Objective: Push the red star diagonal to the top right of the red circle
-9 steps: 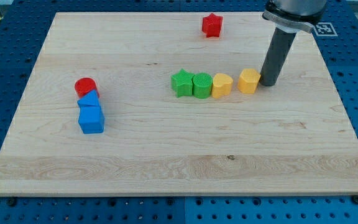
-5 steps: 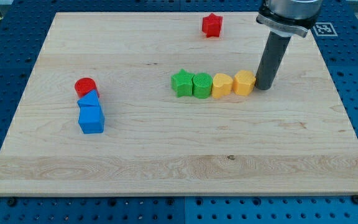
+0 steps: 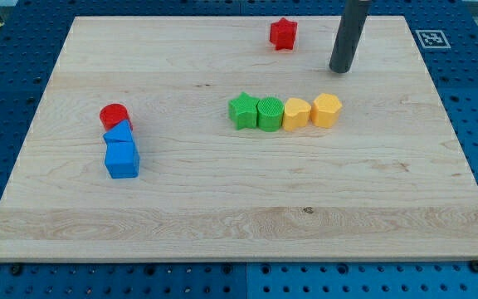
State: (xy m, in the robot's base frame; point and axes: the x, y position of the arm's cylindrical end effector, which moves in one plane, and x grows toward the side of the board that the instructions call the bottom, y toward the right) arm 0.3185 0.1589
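On the wooden surface (image 3: 222,208), taking the red star (image 3: 283,33) as landmark, the red circle (image 3: 114,115) sat far to its lower left, touching the upper of two blue blocks (image 3: 122,153) stacked toward the view's bottom. Below the star ran a touching row: green star (image 3: 241,110), green round block (image 3: 270,113), yellow block (image 3: 296,114), yellow hexagon-like block (image 3: 328,109). The tip (image 3: 340,70) rested right of the star, apart from every block; the rod carried no hand and held nothing. Its upper part was cut off. A black-and-white marker (image 3: 432,38), unreadable, lay far right.
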